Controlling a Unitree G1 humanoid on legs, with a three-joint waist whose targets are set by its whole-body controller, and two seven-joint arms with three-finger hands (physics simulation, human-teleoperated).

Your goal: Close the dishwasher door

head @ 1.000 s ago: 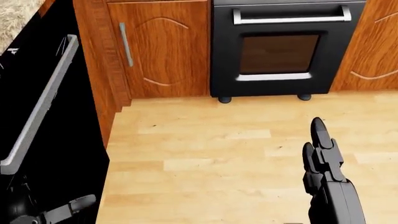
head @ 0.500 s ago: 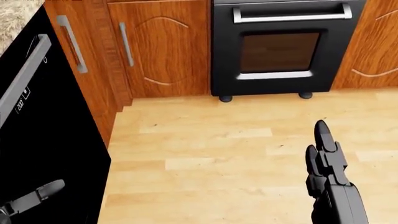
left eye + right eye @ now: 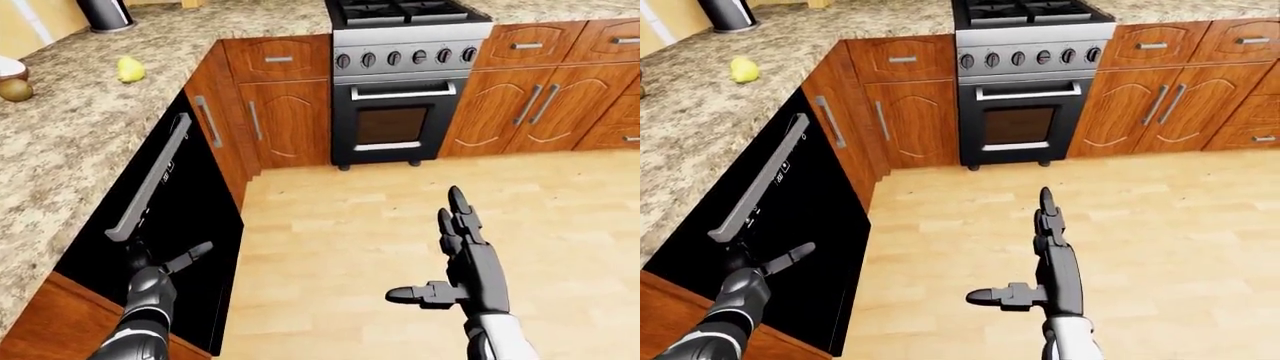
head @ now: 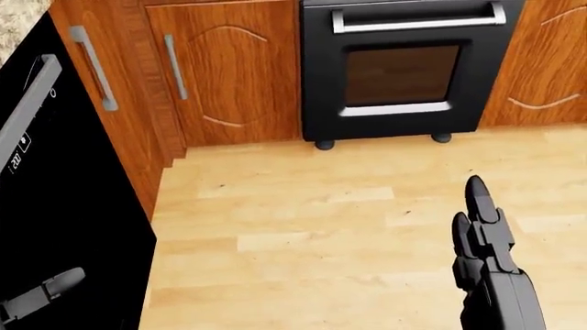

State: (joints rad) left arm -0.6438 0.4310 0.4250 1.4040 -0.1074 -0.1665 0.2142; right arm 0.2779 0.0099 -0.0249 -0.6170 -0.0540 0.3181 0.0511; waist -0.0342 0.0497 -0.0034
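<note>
step: push dishwasher door point(image 3: 175, 217) flush under the granite table point(image 3: 90, 127), left of the oven point(image 3: 392, 120); it looks nearly shut | left hand point(image 3: 150, 276) against door's lower face, fingers spread, holding nothing; press flat and steady | right hand point(image 3: 465, 259) fingers spread, over bare floor point(image 3: 400, 217) | no obstacle; fruit point(image 3: 130, 69) on table

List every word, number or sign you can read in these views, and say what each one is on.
No text reads clearly.
Dishwasher door: small white markings by its handle, one perhaps "20", too small and skewed to be sure.
Stove: knobs only, no legible labels.
Cabinets and counter: no lettering.
</note>
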